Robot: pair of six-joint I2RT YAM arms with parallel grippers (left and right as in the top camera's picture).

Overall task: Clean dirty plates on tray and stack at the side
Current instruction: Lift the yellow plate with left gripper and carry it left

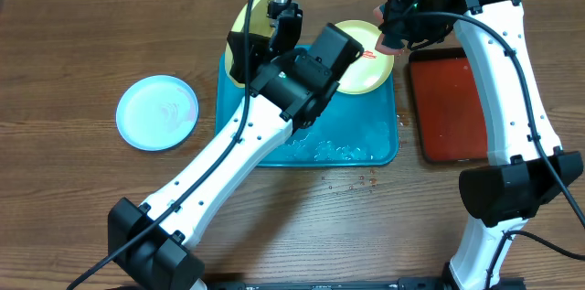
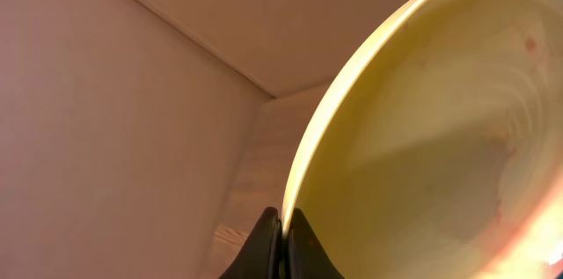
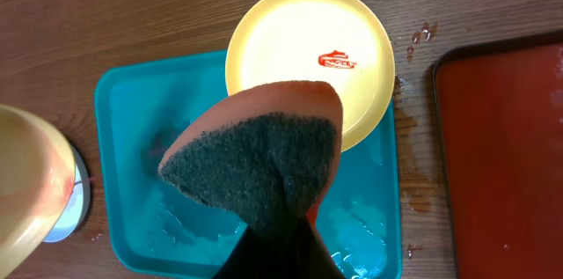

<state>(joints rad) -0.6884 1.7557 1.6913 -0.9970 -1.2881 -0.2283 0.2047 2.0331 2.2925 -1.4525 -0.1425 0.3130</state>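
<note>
One plate [image 1: 157, 112] lies on the desk [image 1: 73, 34] left of the tray [image 1: 379, 130], a second plate [image 1: 370, 70] on its far right corner, a third plate [image 1: 256, 11] tilted above its far left corner; a smaller tray [image 1: 448, 107] lies right.

Smooth, glossy plastic on the yellow plate [image 2: 422, 121] and wet teal tray [image 3: 132, 138]; coarse dark scouring pad [image 3: 255, 160]; matt wood-grain worktop [image 3: 132, 6].
</note>
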